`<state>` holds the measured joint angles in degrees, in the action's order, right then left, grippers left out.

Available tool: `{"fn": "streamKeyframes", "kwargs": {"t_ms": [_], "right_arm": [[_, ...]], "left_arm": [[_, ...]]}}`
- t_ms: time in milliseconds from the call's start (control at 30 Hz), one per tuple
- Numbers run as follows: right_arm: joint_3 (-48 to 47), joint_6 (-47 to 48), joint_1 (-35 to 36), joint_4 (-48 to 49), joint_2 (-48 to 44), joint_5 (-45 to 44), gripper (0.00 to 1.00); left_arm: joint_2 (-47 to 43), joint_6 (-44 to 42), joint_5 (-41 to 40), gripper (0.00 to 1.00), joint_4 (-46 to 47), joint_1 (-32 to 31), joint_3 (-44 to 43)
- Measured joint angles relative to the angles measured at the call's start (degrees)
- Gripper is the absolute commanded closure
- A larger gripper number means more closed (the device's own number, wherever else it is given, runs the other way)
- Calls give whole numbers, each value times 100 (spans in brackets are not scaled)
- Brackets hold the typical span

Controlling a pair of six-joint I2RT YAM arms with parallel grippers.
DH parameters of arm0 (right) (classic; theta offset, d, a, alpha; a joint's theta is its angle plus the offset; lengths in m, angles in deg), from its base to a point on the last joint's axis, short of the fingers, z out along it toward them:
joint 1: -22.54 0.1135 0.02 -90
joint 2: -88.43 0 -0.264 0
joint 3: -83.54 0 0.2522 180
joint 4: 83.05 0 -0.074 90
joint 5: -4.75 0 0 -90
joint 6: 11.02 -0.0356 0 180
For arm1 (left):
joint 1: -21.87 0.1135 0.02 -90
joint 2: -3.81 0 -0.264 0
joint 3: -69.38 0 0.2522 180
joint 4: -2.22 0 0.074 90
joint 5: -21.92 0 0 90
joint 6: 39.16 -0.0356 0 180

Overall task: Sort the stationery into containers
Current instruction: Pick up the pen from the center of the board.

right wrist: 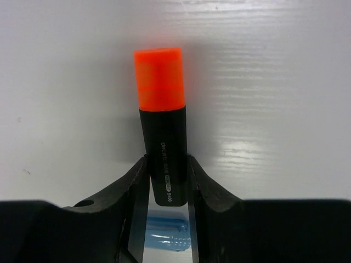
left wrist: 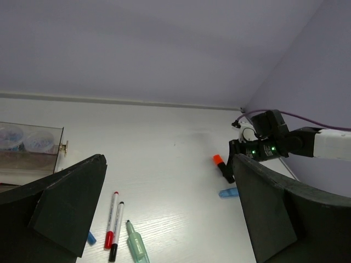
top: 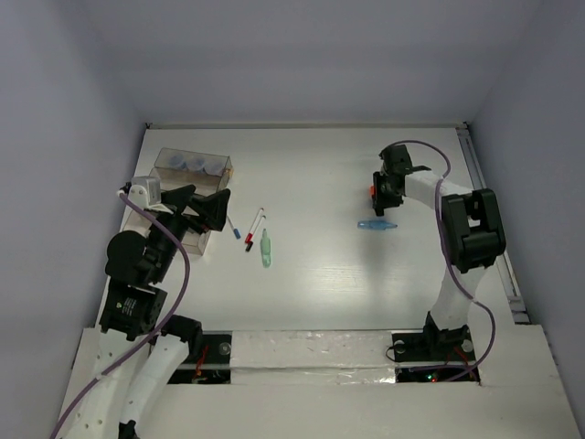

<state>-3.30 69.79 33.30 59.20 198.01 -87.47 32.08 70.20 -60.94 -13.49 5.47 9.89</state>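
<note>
Between the fingers of the right gripper (right wrist: 167, 183) I have the orange highlighter (right wrist: 162, 118) pinched by its black body, with the cap pointing away from the wrist. I can't tell whether it is off the table (top: 311, 165) yet. Just beneath that gripper the light blue marker (top: 377, 224) lies flat on the surface. Well apart, toward the left arm, the pale green marker (top: 266, 248) lies loose beside two thin white pens (left wrist: 114, 216), and a blue-capped pen (top: 236, 230) lies just beyond them. My left gripper (top: 222, 208) hangs over that group with its fingers spread wide and nothing in them. Behind it are the containers (top: 164, 157), with the three round pots (top: 194, 165) already inside. I judge the job less than half done: the pots are sorted, one highlighter is in hand, and the markers and pens are left.
</note>
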Motion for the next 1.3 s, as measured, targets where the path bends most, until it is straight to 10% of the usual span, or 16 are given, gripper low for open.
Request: {"fn": "streamKeyframes", "kwargs": {"t_ms": [533,667,867,1300], "right_arm": [[-2398,122,2149,415,424,431,87],[-1845,-9,2518,852,243,957,88],[-295,-236,2455,1110,-629,1438,88],[660,-422,2645,1867,-1676,2035,87]], "left_arm": [[463,116,-133,1,-59,118,0],[1084,339,46,1,-127,199,-4],[2015,1086,671,34,273,299,127],[4019,2306,1097,36,1635,-909,529]]}}
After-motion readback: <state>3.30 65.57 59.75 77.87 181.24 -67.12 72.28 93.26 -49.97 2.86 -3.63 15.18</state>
